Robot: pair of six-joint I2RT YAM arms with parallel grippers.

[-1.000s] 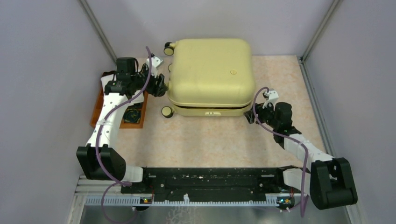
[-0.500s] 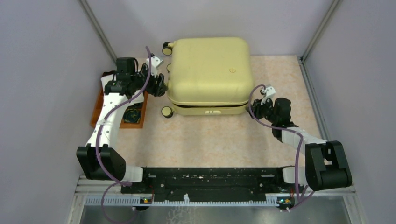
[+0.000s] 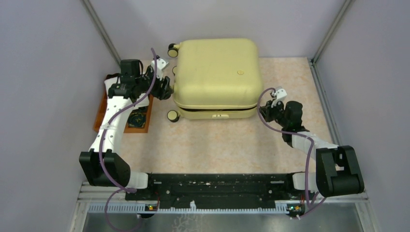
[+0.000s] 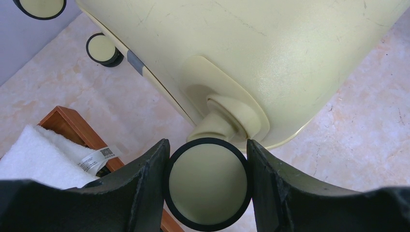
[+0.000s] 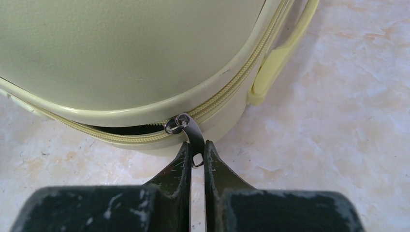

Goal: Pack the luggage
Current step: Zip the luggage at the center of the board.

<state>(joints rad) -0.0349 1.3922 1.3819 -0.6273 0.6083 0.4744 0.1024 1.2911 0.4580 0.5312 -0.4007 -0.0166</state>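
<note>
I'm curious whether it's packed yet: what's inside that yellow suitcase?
Only a thin dark gap shows where the zipper is undone, beside the zipper pull pinched by the right pincer. The suitcase lid is down, so any contents are hidden.

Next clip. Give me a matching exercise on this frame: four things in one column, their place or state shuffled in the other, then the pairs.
Things
1. left hand
2. right hand
3. white towel
4. luggage

Place or state
A. on the wooden tray
B. pinching the zipper pull
C. lid down, zipper partly undone
D. clamped on a wheel

Pairs: 1-D, 2-B, 3-A, 4-C
</note>
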